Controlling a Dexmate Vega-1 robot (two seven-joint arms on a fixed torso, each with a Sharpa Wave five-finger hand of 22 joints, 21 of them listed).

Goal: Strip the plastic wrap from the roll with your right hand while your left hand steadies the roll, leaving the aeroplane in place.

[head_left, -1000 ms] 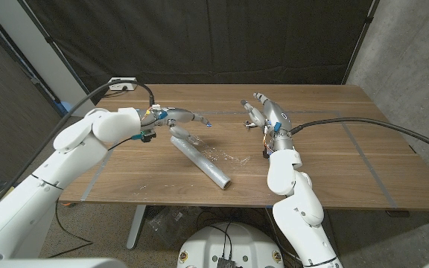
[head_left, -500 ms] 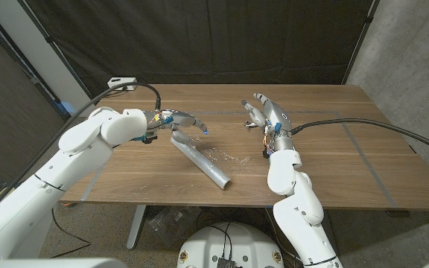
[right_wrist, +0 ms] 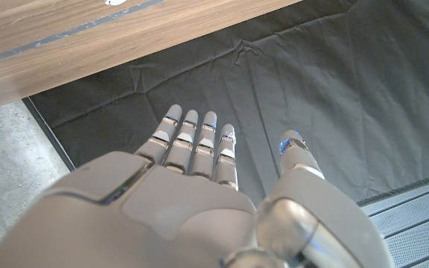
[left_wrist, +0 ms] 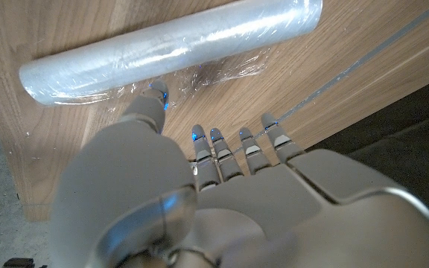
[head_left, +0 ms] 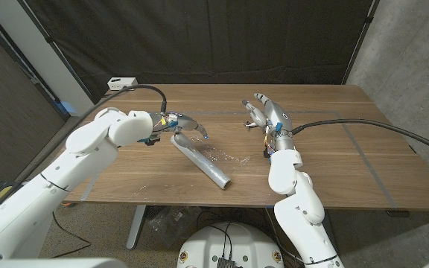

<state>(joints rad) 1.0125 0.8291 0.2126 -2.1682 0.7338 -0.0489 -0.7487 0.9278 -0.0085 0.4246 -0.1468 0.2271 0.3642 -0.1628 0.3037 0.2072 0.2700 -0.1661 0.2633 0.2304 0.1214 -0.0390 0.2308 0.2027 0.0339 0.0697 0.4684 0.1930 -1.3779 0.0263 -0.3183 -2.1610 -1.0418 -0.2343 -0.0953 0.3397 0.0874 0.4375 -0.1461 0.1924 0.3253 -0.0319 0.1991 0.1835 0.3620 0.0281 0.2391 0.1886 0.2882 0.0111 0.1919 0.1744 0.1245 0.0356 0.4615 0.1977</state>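
Your roll lies diagonally mid-bench, loose wrap beside it. Your left hand hovers over its far end, fingers apart, holding nothing. Your right hand is well apart, fingers extended, empty.

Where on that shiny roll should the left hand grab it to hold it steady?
Probably the roll's far end, nearest the left hand, coming down from above so the fingers wrap across it. It is a long, round tube lying diagonally on the table, so it could roll. Loose plastic wrap spreads beside its middle, best left free for the right hand.
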